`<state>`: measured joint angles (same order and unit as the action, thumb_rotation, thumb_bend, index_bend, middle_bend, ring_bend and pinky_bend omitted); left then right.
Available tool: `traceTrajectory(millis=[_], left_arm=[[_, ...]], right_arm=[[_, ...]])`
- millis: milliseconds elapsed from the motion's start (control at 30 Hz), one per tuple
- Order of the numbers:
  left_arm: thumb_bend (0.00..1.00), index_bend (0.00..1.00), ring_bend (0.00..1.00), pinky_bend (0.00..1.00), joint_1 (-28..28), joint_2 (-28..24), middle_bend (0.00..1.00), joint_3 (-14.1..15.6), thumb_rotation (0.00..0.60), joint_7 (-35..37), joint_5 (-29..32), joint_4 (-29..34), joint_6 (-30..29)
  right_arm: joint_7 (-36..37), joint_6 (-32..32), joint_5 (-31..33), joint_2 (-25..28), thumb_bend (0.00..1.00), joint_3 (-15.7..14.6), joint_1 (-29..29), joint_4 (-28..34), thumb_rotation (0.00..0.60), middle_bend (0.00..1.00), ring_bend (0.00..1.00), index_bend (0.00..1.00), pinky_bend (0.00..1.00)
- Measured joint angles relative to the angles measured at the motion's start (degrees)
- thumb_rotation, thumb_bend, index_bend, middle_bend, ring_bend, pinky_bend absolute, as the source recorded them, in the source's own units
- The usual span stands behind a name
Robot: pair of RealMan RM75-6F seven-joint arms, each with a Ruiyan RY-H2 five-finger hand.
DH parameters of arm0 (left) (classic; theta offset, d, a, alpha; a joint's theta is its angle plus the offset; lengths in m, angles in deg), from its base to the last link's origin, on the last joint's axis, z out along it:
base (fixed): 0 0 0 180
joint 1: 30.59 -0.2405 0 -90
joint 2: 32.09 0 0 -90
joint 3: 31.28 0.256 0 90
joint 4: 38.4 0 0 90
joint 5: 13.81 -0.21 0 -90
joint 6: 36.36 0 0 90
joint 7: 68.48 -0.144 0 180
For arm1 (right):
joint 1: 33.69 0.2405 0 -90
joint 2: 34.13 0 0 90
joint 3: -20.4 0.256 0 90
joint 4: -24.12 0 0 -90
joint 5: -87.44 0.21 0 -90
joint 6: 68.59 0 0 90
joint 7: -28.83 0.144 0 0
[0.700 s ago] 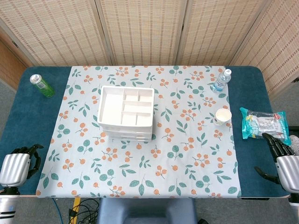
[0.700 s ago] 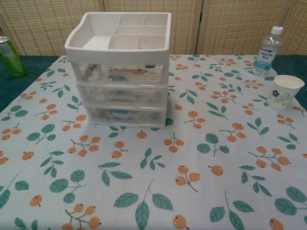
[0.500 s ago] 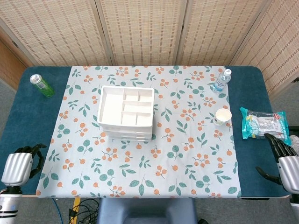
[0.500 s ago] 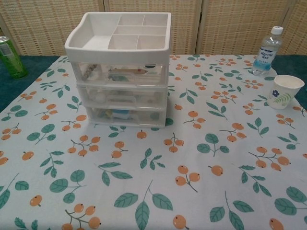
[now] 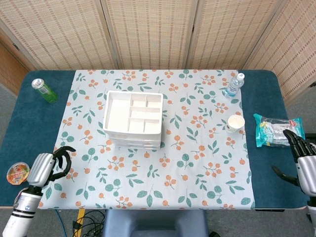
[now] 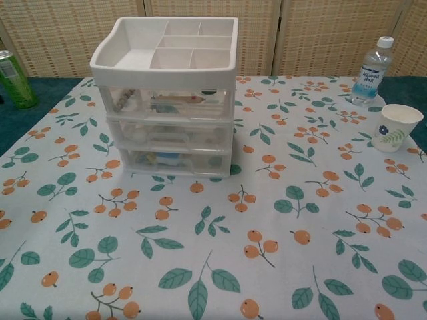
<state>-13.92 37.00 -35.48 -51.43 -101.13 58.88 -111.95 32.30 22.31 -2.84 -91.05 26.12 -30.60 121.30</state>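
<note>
My left hand hovers over the near left corner of the floral cloth, fingers spread and curled, holding nothing. A small sealed cup lies just left of it on the blue table. My right hand is at the right table edge, fingers spread, empty, just below a teal snack bag. A white drawer unit with a compartment tray on top stands mid-table. Neither hand shows in the chest view.
A green can stands at the far left. A water bottle stands at the far right, with a paper cup nearer. Woven screens close off the back.
My left hand has moved right and forward onto the cloth's corner, uncovering the small sealed cup. My right hand has drifted slightly right.
</note>
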Motion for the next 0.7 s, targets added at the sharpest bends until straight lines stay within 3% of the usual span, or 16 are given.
traceTrajectory(millis=[267, 433, 700], left_arm=[[0.49, 0.33, 0.88, 1.00, 5.8, 3.7, 0.82, -0.1, 0.600, 5.5, -0.1, -0.7, 8.9], [0.49, 0.23, 0.95, 1.00, 8.3, 6.1, 0.90, 0.3, 0.600, 7.5, 1.0, -1.7, 13.9], [0.49, 0.12, 0.98, 1.00, 12.0, 10.6, 0.91, 0.3, 0.600, 12.8, 3.9, -4.5, 20.3]], right_arm=[[0.4, -2.0, 1.4, 0.8, 0.19, 0.3, 1.0, 1.1, 0.600, 0.09, 0.19, 0.00, 0.24], [0.1, -2.4, 1.9, 0.6, 0.19, 0.4, 1.1, 1.0, 0.600, 0.09, 0.19, 0.00, 0.24], [0.1, -2.6, 2.6, 0.6, 0.19, 0.4, 1.1, 0.9, 0.600, 0.09, 0.19, 0.00, 0.24]])
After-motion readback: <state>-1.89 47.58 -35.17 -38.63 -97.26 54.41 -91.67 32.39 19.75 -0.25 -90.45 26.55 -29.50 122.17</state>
